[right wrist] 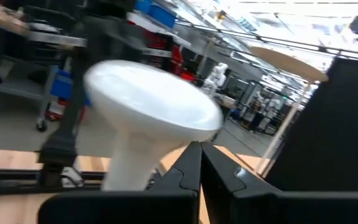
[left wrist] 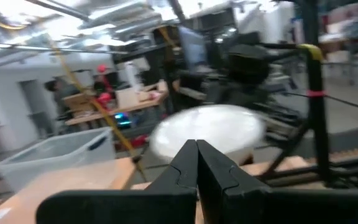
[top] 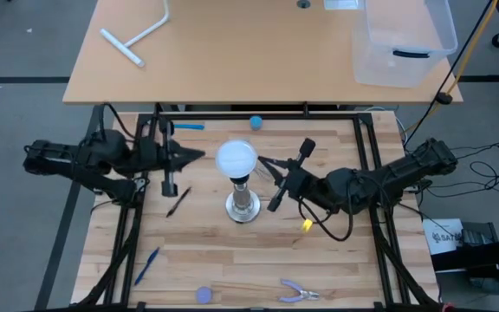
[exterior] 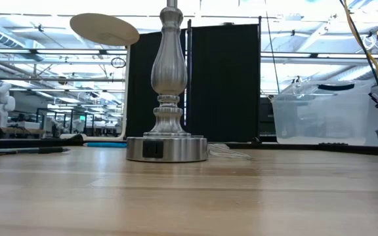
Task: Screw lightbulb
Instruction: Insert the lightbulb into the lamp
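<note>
from above, the lightbulb (top: 236,159) sits on top of the silver lamp stand (top: 243,206) at the centre of the wooden table (top: 232,260). the left gripper (top: 199,155) hangs at the bulb's 9 o'clock, its tip just short of the globe, fingers pressed together and holding nothing. the right gripper (top: 262,160) points in from the bulb's 3 o'clock, also pinched closed and empty, near the globe but apart from it. only this view shows the small blue ball (top: 255,122) at the bulb's 12 o'clock, the pliers (top: 297,292) at 5 o'clock near the table's front edge, and the blue pen (top: 147,265) at 7 o'clock.

the low view shows what the overhead hides: the stand's turned silver column and round base (exterior: 167,148); the bulb is cut off above the frame.

the left wrist view looks past its closed fingers (left wrist: 185,174) at the white globe (left wrist: 207,130). the right wrist view alone shows the bulb's funnel-like taper (right wrist: 148,124) beyond its shut fingers (right wrist: 188,174).
</note>
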You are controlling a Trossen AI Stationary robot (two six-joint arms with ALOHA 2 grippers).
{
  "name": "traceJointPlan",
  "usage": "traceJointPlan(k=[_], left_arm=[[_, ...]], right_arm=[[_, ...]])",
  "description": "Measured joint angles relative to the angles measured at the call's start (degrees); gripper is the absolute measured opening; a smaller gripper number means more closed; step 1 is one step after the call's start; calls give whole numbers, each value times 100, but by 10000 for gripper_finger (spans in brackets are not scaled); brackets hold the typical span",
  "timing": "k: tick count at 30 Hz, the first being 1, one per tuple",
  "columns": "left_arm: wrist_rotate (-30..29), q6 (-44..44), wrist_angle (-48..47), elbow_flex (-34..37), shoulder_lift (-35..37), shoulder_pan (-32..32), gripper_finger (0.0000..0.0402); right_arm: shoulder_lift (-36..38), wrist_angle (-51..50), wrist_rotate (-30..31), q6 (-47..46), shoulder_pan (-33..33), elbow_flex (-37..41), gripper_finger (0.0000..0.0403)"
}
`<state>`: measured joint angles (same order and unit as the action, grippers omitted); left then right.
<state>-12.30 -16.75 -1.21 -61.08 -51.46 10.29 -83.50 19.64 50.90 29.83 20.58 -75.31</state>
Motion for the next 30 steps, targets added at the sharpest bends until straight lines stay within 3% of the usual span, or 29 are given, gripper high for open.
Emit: traceJointPlan(k=[10,30], left_arm=[[3,-48,-5,0,-322,314,0],[-65,30,60,2,-446,-12,0]], right_arm=[[4,336,-275,255,-343,-6,0],[7,356,-436,240,-197,-9,0]])
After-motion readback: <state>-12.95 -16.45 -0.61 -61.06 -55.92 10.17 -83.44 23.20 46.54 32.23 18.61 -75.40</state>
